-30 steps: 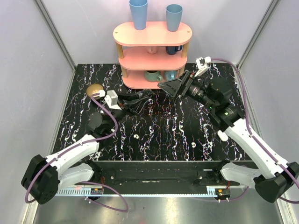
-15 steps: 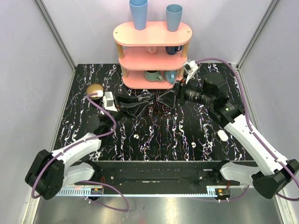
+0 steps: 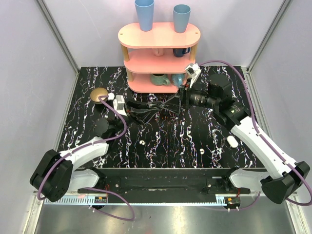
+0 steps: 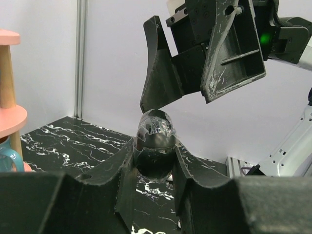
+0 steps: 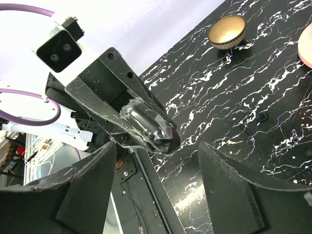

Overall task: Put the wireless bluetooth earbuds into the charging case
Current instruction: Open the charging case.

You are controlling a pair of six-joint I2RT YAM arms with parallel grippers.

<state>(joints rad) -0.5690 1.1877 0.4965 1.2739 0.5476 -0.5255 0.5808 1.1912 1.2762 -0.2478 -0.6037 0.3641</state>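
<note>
My left gripper (image 3: 152, 105) is shut on a glossy black oval object wrapped in clear film (image 4: 155, 139), held above the table's middle; it also shows in the right wrist view (image 5: 148, 127). My right gripper (image 3: 170, 102) is open, its two fingers (image 4: 161, 73) spread just beyond the object's tip, not touching it. The white charging case (image 3: 232, 141) lies on the table at the right. Two tiny white earbuds lie on the marble top, one (image 3: 141, 143) near the left arm and one (image 3: 201, 151) at the front right.
A pink three-tier shelf (image 3: 159, 35) with blue cups and mugs stands at the back centre, close behind both grippers. A gold bowl (image 3: 99, 94) sits at the back left and shows in the right wrist view (image 5: 227, 31).
My right gripper has swung left and turned to face the left gripper's held object. The left gripper has shifted slightly right. The white case is now uncovered.
</note>
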